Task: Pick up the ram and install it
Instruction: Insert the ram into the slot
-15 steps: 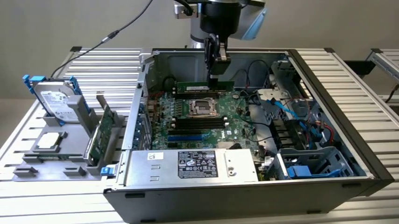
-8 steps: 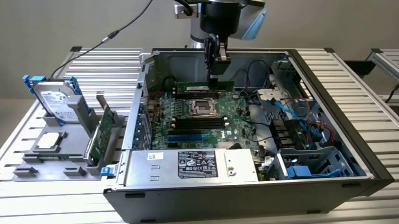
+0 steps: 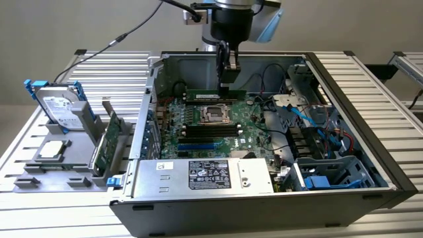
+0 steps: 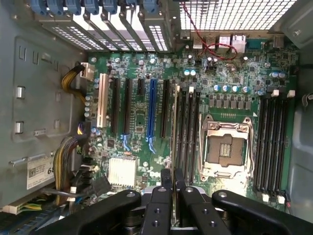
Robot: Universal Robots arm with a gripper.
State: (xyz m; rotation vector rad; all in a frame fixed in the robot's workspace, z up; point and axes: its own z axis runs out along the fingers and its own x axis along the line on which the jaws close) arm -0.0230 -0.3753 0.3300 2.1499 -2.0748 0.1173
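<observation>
- The gripper [image 3: 227, 87] is down inside the open case [image 3: 370, 148], arm dropping in straight from above, and its fingers are clamped together on the ram [image 3: 215, 94].
- So there's no gap to read here: the ram sits directly under the gripper, pinched at about the middle of its length, with green board sticking out both ways.
- Long axis: in the exterior view the ram lies level, running from that view's left to its right, just past the CPU socket [image 3: 210, 113].
- From the wrist, the ram [image 4: 174, 127] is edge-on, a thin pale line leading away from the gripper [image 4: 172, 182].
- That line runs parallel to the black memory slots [image 4: 188, 127] and hugs the outer side of the bank between the socket [image 4: 222, 147] and the expansion slots [image 4: 151, 112].
- Judgement call: direction matches the slots nicely, and what matters now is sideways line-up with one slot.
- I can't tell whether the lower edge is already touching a slot or hanging above the board.
- Outside the case, a hard drive [image 3: 58, 106] stands on the slatted surface [image 3: 106, 64], well apart from the action.
</observation>
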